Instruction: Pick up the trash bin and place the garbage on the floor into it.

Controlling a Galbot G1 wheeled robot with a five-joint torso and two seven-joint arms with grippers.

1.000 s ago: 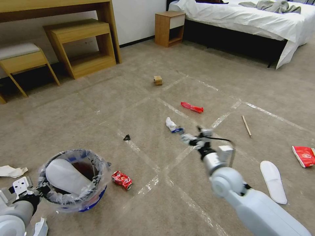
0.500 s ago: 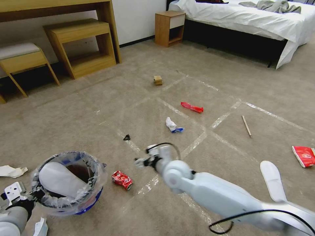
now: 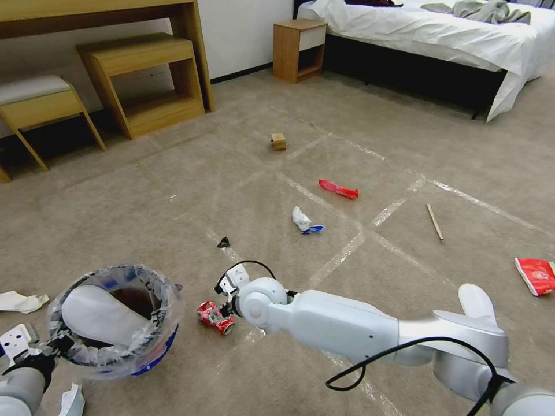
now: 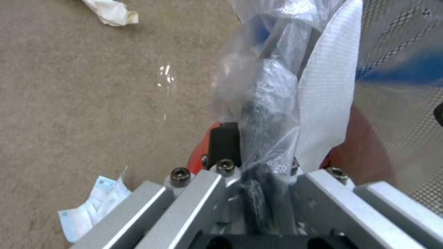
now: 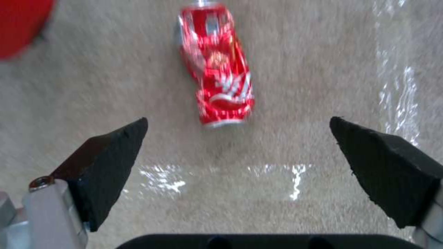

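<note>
Swung across and down, the right gripper [image 5: 237,138] now hangs spread wide over the can [image 5: 216,65]; the left gripper [image 4: 258,193] clamps the bin [image 3: 147,352] rim.

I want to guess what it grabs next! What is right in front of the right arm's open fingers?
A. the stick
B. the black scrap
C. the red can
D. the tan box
C: the red can lies on the carpet ahead of the open right gripper.
</note>
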